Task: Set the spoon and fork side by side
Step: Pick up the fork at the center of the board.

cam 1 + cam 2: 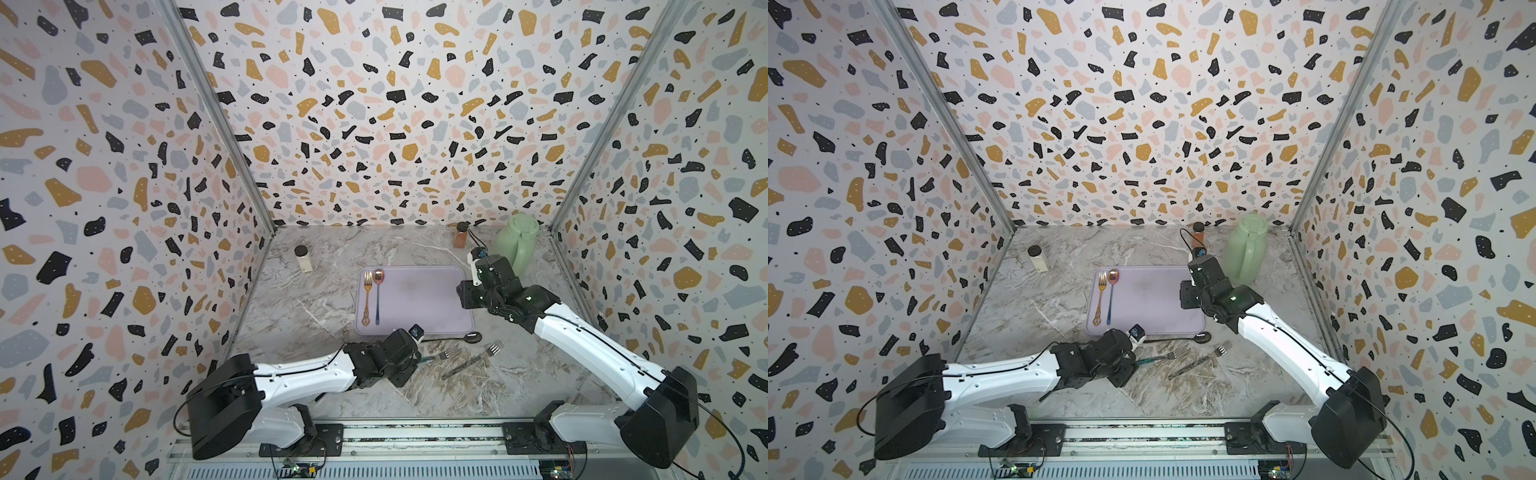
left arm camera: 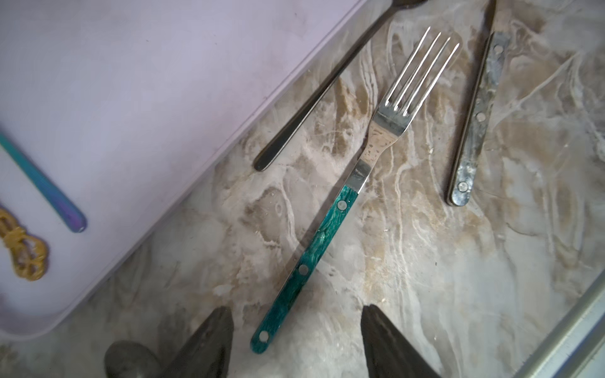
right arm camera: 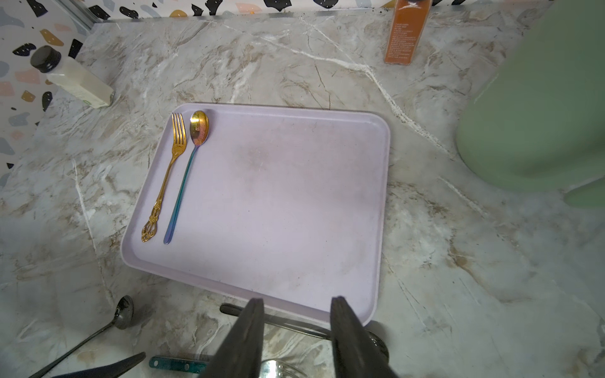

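Jaws of the left gripper [image 2: 296, 312] readable only from the left wrist: apart, either side of a teal-handled fork [image 2: 327, 225] lying on the table, clamping nothing. Likewise the right gripper [image 3: 298, 301] from the right wrist: apart, empty, above the tray rim. Fingertips of both hidden in both top views. Gold fork [image 1: 367, 297] and rainbow-tinted spoon [image 1: 377, 296] side by side, parallel, heads up-frame, along the left edge of the lilac tray [image 1: 415, 299], mid-frame. Black spoon [image 1: 473, 337] partly covered by the left wrist. Grey-handled fork [image 1: 478, 359] hard to pick out against the marble.
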`<action>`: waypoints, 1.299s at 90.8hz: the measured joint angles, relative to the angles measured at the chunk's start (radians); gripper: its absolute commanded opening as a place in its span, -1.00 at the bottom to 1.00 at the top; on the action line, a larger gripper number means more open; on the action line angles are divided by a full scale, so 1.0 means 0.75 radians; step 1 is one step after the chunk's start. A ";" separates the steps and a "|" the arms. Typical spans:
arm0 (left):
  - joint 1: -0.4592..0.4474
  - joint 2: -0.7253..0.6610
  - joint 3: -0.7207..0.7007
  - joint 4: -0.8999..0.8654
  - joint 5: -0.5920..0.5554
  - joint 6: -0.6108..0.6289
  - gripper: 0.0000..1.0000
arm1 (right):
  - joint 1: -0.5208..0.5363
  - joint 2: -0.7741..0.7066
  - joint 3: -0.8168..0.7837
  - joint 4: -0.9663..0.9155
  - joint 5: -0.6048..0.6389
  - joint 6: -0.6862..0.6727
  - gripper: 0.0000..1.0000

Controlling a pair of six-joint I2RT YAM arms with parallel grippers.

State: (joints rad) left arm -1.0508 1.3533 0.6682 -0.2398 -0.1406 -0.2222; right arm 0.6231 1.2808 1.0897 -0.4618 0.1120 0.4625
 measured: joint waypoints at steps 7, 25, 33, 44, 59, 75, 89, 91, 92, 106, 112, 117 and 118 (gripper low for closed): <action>0.000 0.078 0.008 0.021 0.009 0.028 0.29 | -0.005 0.000 -0.020 0.011 -0.009 -0.020 -0.21; 0.001 0.223 0.105 0.014 0.017 0.068 0.32 | -0.033 -0.001 -0.066 0.029 -0.022 -0.058 -0.19; 0.002 0.279 0.144 0.016 0.041 0.074 0.32 | -0.048 -0.004 -0.076 0.036 -0.032 -0.065 -0.19; 0.005 0.363 0.183 0.026 0.079 0.075 0.30 | -0.067 -0.017 -0.090 0.040 -0.045 -0.071 -0.18; 0.010 0.410 0.233 0.032 0.102 0.078 -0.04 | -0.086 -0.035 -0.104 0.048 -0.058 -0.075 -0.18; 0.015 0.414 0.240 0.024 0.105 0.084 -0.40 | -0.103 -0.042 -0.116 0.060 -0.070 -0.074 -0.18; 0.016 0.397 0.230 0.009 0.115 0.076 -0.48 | -0.124 -0.042 -0.124 0.061 -0.099 -0.062 -0.18; 0.016 0.391 0.224 0.008 0.121 0.074 -0.49 | -0.128 -0.042 -0.124 0.062 -0.105 -0.057 -0.18; 0.016 0.389 0.221 0.008 0.122 0.071 -0.50 | -0.130 -0.042 -0.124 0.062 -0.109 -0.055 -0.18; -0.011 0.365 0.204 -0.013 0.142 0.044 -0.59 | -0.160 -0.064 -0.139 0.069 -0.135 -0.026 -0.18; -0.044 0.362 0.203 -0.023 0.142 0.024 -0.60 | -0.169 -0.084 -0.153 0.069 -0.131 -0.016 -0.18; -0.071 0.360 0.204 -0.032 0.141 0.010 -0.61 | -0.174 -0.098 -0.161 0.069 -0.128 -0.008 -0.18; -0.076 0.359 0.203 -0.034 0.141 0.006 -0.61 | -0.175 -0.100 -0.163 0.069 -0.128 -0.007 -0.18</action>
State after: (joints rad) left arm -1.1076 1.6222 0.8207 -0.2649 -0.0349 -0.2176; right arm 0.4915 1.2057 0.9676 -0.4103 0.0162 0.4572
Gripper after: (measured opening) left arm 0.201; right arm 0.409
